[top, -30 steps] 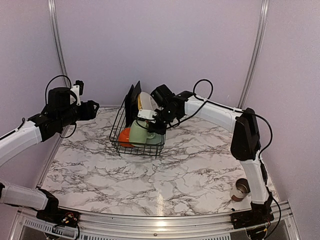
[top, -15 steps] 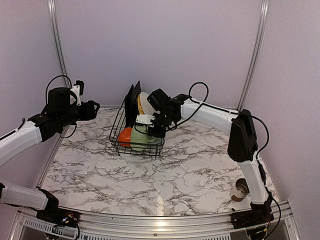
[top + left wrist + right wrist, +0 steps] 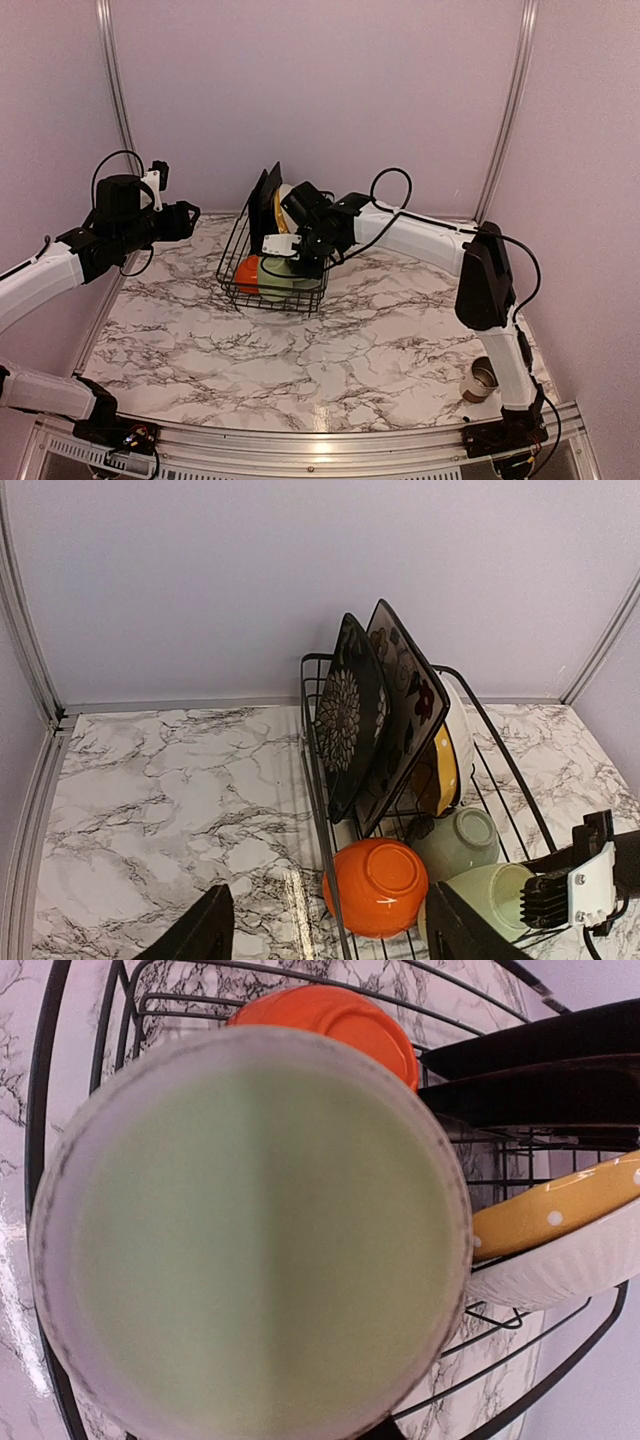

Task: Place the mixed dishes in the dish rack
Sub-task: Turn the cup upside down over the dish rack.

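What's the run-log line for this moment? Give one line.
right pincer: shut on mug, inside rack | left pincer: open, away from rack | racked: plates, orange bowl

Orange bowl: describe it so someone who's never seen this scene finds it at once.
At the far middle of the marble table stands a black wire dish rack. In its near-left corner, just in front of the upright black square flowered plates, sits a glossy orange round bowl. It is the only orange dish; its neighbours are pale green cups.

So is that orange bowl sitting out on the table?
No, the orange bowl sits inside the dish rack, in front of the upright black plates.
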### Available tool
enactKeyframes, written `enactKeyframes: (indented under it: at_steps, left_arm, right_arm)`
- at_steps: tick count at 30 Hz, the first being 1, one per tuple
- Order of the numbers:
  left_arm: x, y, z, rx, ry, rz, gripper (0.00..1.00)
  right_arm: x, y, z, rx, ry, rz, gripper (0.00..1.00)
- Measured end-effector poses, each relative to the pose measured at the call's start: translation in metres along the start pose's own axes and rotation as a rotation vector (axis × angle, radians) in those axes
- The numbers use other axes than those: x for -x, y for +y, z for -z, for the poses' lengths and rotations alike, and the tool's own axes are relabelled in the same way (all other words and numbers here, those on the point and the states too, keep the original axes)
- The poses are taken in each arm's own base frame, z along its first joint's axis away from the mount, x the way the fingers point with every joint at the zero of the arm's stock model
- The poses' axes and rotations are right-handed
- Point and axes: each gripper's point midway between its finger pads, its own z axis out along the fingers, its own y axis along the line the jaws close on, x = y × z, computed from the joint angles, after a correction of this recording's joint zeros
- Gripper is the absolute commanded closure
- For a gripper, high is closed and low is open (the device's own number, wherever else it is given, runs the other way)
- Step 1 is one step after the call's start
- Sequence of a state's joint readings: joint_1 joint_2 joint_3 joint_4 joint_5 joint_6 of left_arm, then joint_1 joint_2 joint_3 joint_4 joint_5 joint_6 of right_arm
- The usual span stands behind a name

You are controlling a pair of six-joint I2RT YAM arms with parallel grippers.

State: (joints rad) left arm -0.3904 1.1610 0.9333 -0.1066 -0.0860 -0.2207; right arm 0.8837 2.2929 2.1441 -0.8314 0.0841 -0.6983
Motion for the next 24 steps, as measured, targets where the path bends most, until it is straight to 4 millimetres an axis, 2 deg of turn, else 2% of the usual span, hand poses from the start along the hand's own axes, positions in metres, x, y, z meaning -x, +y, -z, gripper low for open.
enactKeyframes:
  at_steps: [4, 16, 24]
  left_arm:
    - [0.001, -0.001, 0.000, -0.008, -0.003, 0.000, 0.33]
    - [0.000, -0.003, 0.000, -0.018, -0.001, 0.000, 0.33]
    - [-0.001, -0.004, -0.001, -0.026, 0.004, 0.000, 0.32]
  right_arm:
    - [-0.003, 0.000, 0.001, -0.003, -0.001, 0.000, 1.00]
    - [-0.033, 0.007, 0.006, 0.039, 0.048, -0.019, 1.00]
    - [-0.036, 0.008, 0.006, 0.060, 0.040, -0.028, 1.00]
